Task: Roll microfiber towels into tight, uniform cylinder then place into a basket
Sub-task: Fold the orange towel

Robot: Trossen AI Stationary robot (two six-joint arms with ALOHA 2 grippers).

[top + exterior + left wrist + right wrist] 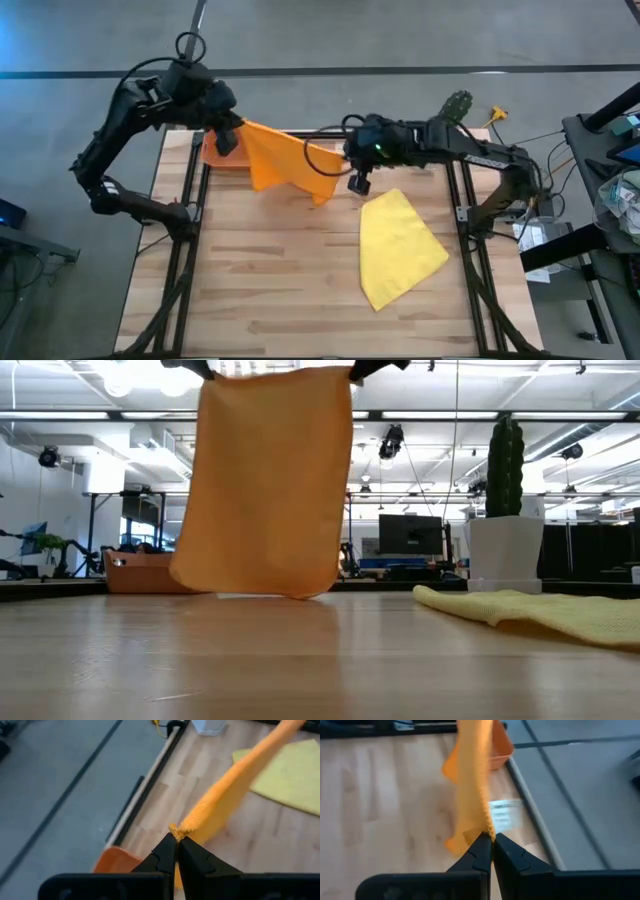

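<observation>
so yellow towel [400, 248] lies flat on near tabletop [270, 290], unrolled. mid-air, orange towel [285, 160] hangs betw left gripper [229, 137] & right gripper [359, 183], jaws of each pinching a top corner. basket [140, 573] at far edge, looks empty; rolling not begun.

Your left gripper [227, 137] is raised at the table's far left, fingers [165, 854] pinched together. Your right gripper [359, 181] is raised near the far centre, arm reaching inward, fingers [481, 851] likewise clamped.
</observation>
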